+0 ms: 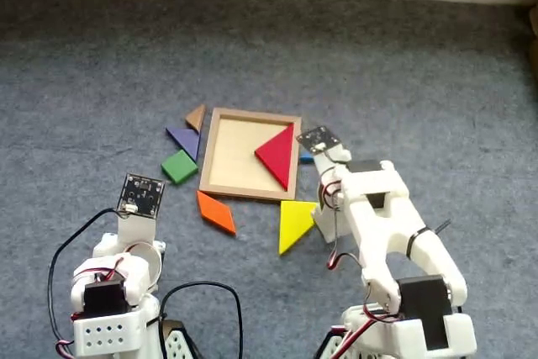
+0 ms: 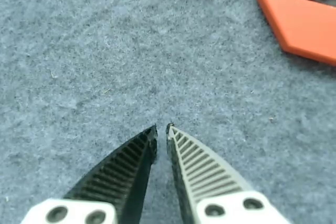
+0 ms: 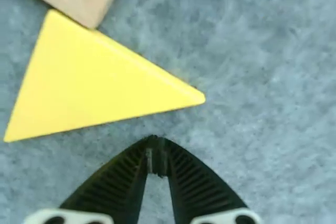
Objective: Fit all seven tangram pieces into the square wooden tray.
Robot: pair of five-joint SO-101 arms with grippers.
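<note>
Left tool, closed on nothing, hung low over the counter off the tray's near left corner, by the orange piece. Right tool, also closed and empty, pointed at the yellow triangle at the tray's near right corner. A red triangle lay inside the tray.

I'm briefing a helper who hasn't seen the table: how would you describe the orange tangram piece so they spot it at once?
Find the square wooden tray in the middle of the grey surface. Just off its corner nearest the left arm lies the orange piece. It is the only orange one, a slanted parallelogram, unlike the yellow triangle and green square nearby.
</note>
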